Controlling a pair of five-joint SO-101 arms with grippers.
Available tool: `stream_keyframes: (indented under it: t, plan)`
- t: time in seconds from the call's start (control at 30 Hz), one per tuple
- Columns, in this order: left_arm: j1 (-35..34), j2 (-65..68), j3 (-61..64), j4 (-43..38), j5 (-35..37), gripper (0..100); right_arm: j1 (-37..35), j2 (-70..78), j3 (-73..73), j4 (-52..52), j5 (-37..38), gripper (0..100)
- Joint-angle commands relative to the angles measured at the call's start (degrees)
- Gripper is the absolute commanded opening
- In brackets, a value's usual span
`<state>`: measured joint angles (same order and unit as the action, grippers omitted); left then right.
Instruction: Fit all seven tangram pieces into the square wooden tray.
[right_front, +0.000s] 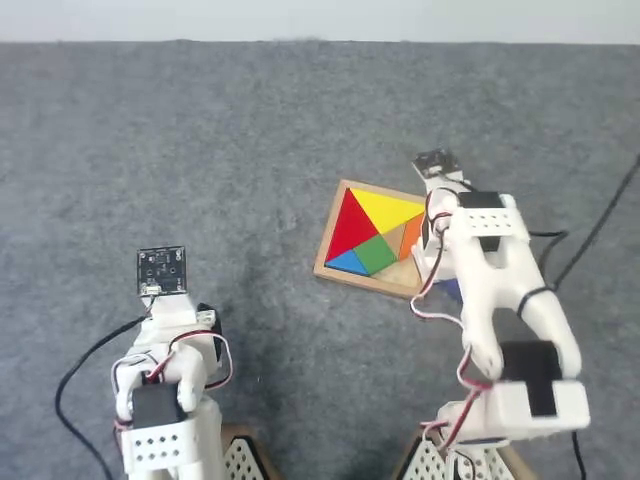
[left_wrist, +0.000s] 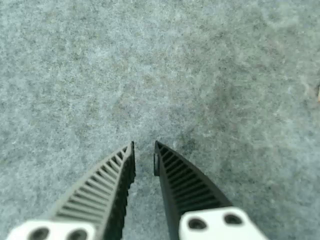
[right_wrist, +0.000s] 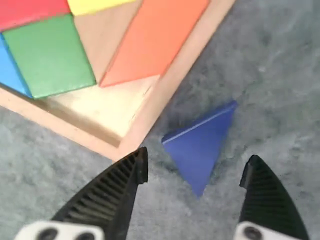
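Right tool (right_wrist: 196, 161), right wrist view: fingers spread wide and empty, straddling the dark blue triangle (right_wrist: 200, 142). It lies flat on the grey desk (right_wrist: 280, 75), just beside the wooden tray (right_wrist: 190, 50) corner. Inside that corner a pale triangular gap is unfilled, next to the orange parallelogram (right_wrist: 150, 40) and green square (right_wrist: 47, 55).

Left wrist view: left tool (left_wrist: 144, 146) narrowed to a slit, holding nothing, over bare desk.

High view: tray also holds red triangle (right_front: 350, 225), yellow triangle (right_front: 392, 208) and light blue triangle (right_front: 347, 262). The tan triangle (right_front: 397, 240) is probably a sixth piece. Assessment: one piece outstanding.
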<state>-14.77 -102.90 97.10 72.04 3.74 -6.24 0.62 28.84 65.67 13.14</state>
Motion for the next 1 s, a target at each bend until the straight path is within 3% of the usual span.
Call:
stream_keyframes:
  t: [0.0,0.3,0.47,0.67,0.97]
  plan:
    - [-0.18,-1.05,-0.66,0.26,0.53,6,0.04,4.97,-0.62,-4.44,-0.88,30.3]
    - [-0.18,-1.05,-0.66,0.26,0.53,6,2.07,8.04,-2.46,-5.32,-0.88,29.9]
    - [-0.18,-1.05,-0.66,0.26,0.53,6,2.24,8.13,-2.46,-7.34,-1.14,23.7]
    - [-0.18,-1.05,-0.66,0.26,0.53,6,2.07,8.13,-2.46,-7.43,-9.32,27.0]
    - [-0.18,-1.05,-0.66,0.26,0.53,6,1.98,8.22,-2.11,-5.41,-14.77,26.7]
